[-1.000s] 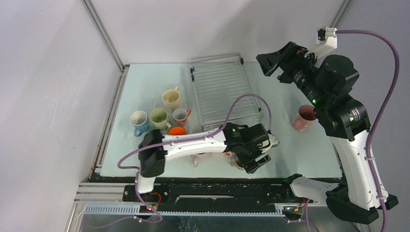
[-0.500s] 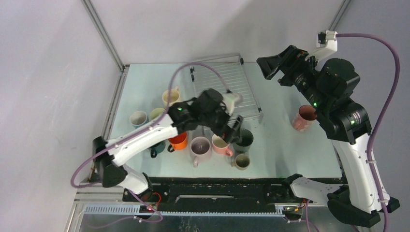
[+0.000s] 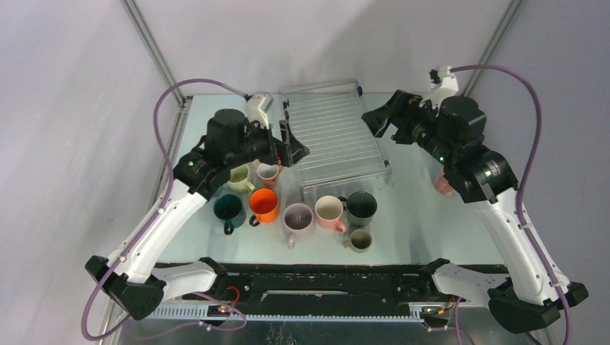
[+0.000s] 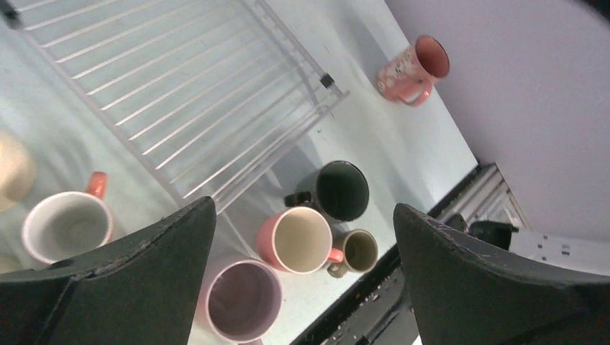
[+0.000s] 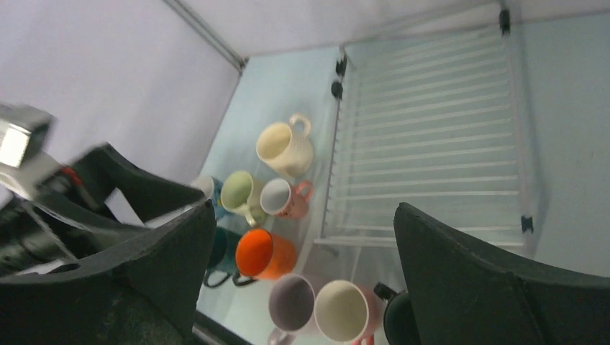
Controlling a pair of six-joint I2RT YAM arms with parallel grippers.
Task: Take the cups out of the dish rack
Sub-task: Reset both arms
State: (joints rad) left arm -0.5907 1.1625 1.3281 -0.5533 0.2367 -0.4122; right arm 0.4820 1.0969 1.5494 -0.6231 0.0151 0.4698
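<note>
The dish rack [image 3: 334, 136] lies bare at the table's back, its wire ribs showing in the left wrist view [image 4: 180, 86] and the right wrist view [image 5: 431, 136]. Cups stand on the table in front and left of it: pale green [image 3: 237, 176], small pink [image 3: 268, 172], teal [image 3: 229, 208], orange [image 3: 264, 205], mauve [image 3: 298, 218], pink [image 3: 329, 210], black [image 3: 360, 206], small olive [image 3: 360, 240]. A pink floral cup [image 4: 413, 68] stands right of the rack. My left gripper [image 3: 291, 146] hangs open at the rack's left edge. My right gripper [image 3: 378, 118] is open at its right edge. Both hold nothing.
A cream cup [image 5: 284, 147] and a blue cup [image 5: 208, 187] stand left of the rack, hidden under my left arm in the top view. Grey walls close in the table on the left and right. The black base rail [image 3: 324, 277] runs along the near edge.
My left arm has swung up and back from the small olive cup at the front to the rack's left edge, its jaws opening wide. My right arm has come down and leftward.
</note>
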